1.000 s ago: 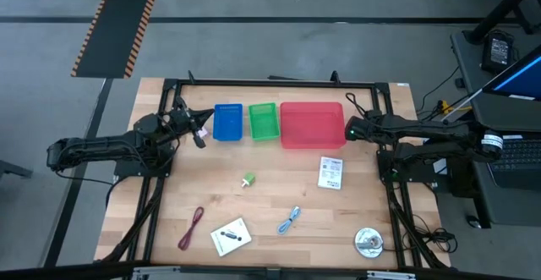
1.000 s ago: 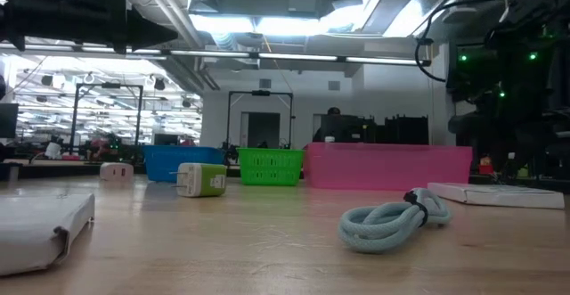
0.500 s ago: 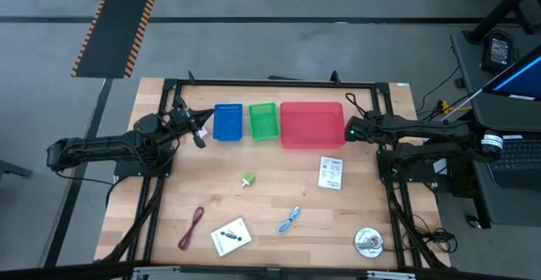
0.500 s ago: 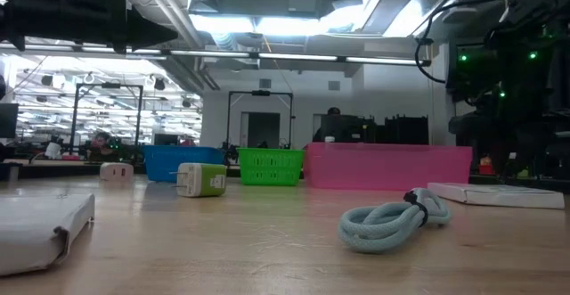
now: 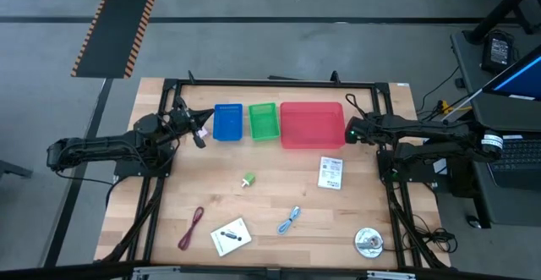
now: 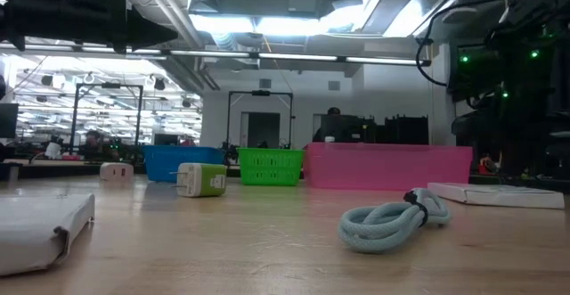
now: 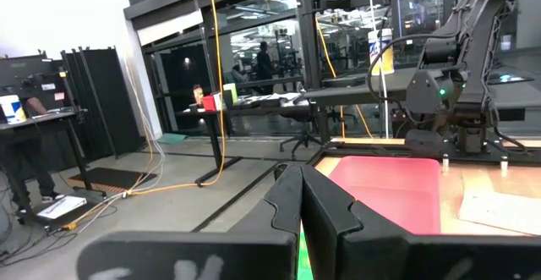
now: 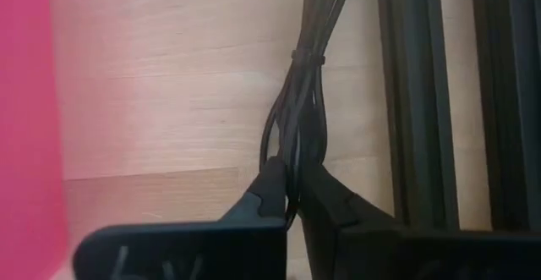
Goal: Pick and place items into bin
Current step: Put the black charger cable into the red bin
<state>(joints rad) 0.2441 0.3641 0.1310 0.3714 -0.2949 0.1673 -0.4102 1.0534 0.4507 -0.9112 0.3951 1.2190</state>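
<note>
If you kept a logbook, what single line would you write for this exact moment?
left claw: shut, empty, beside blue bin | right claw: closing on black cable bundle, beside red bin | items on table: none picked

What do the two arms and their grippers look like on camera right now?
Both arms are dark, jointed and slim. The left gripper has two matte black angular fingers on a black bar with faint white marks. The right gripper looks the same. A black cable bundle is at its fingertips.
</note>
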